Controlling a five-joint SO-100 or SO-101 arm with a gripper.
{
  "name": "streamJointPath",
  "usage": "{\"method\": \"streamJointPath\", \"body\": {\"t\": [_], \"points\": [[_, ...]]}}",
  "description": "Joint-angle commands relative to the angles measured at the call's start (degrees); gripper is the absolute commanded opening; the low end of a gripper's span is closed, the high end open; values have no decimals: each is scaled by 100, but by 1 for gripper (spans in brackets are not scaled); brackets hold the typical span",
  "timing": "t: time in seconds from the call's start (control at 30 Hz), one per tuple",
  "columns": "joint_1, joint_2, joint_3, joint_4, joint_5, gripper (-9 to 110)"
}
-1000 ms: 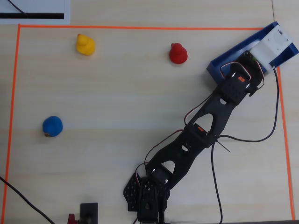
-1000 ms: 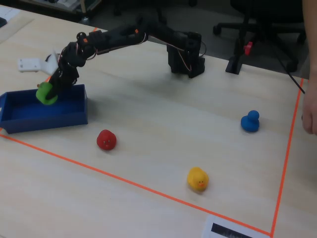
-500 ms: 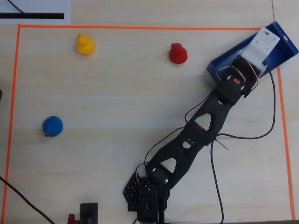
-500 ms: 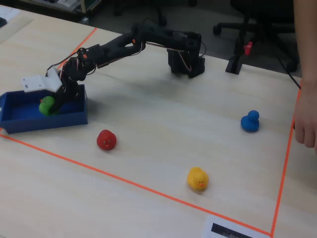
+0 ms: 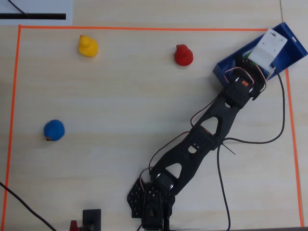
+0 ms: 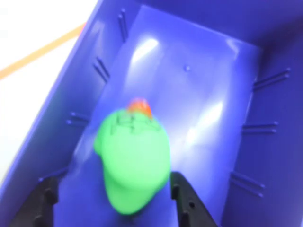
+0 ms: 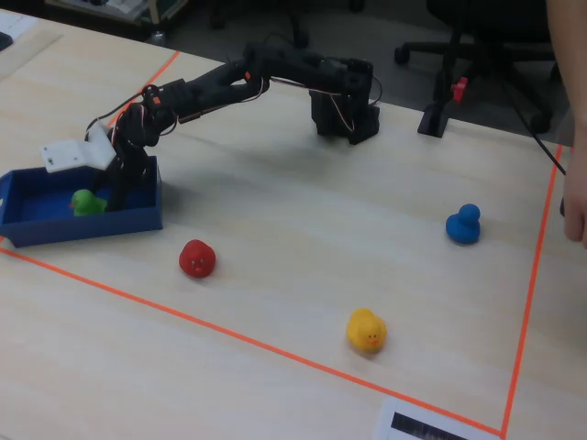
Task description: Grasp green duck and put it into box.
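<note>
The green duck lies inside the blue box, on its glossy floor (beak pointing away from the wrist camera). The gripper hangs just over it with its fingers spread wide, one either side of the duck and not pressing it. On the table outside sit a red duck, a yellow duck and a blue duck, well apart.

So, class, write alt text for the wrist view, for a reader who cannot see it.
A blurred green duck with a red-orange beak sits inside the blue box, between the two dark fingers of the open gripper at the bottom edge. The box's glossy floor reflects light, and a strip of pale table with an orange line shows at upper left.
</note>
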Motion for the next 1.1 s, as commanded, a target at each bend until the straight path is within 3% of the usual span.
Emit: {"method": "streamJointPath", "body": {"t": [0.0, 0.2, 0.3, 0.4, 0.47, 0.57, 0.7, 0.9, 1.07], "points": [[-9, 1020, -220, -211, 343, 32], [-308, 2364, -44, -105, 1257, 28], [-633, 3120, -44, 826, 1310, 20], [-1081, 3981, 185, 2162, 1424, 0], [-1415, 4737, 809, 2971, 1433, 0], [-1969, 6144, 2470, 3480, 1433, 0], [-2751, 8200, 5221, 3305, 1397, 0], [-3278, 10617, 9176, 2558, 914, 0], [-3129, 12006, 11971, 1160, 88, 0]]}}
